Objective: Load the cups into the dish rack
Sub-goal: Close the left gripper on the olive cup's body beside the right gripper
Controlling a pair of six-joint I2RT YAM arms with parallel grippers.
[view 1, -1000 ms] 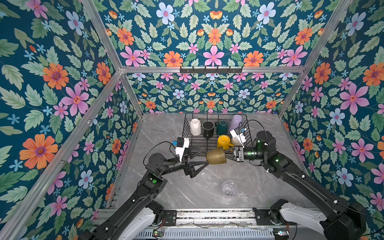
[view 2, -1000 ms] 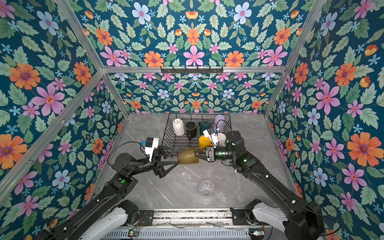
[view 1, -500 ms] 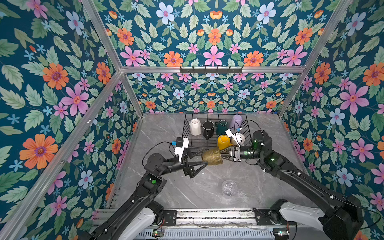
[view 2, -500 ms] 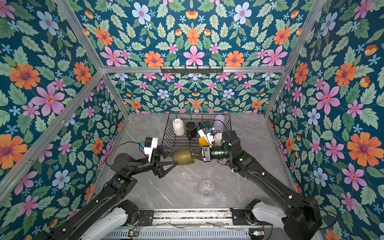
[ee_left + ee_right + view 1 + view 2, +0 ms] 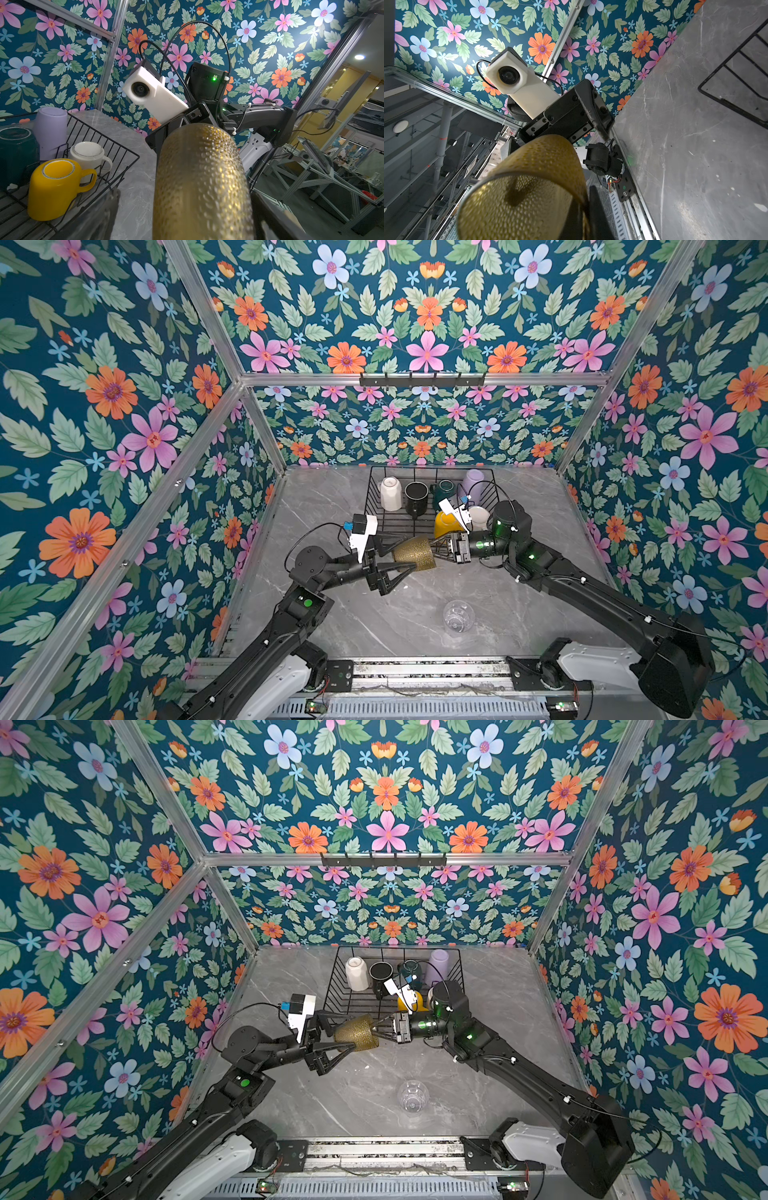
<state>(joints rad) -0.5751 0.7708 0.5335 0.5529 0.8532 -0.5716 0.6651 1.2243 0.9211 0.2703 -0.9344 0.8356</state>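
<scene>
You had the right pincer [image 5: 437, 551] clamped on the rim of the olive-brown translucent tumbler [image 5: 417, 560], with the left pincer [image 5: 406, 553] spread wide around its base, likely for a handover.

Dimpled translucent olive-brown tumbler [image 5: 415, 559]; matt black wire dish rack [image 5: 395, 517]; smooth marble-look tabletop [image 5: 332, 506]; glossy yellow mug [image 5: 54, 191].

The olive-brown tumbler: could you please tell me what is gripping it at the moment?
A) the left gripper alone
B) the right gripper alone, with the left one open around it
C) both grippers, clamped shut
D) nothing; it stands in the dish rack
B: in a top view the right gripper is shut on the wide end of the olive-brown tumbler, while the left gripper stands open around its narrow end.
</scene>
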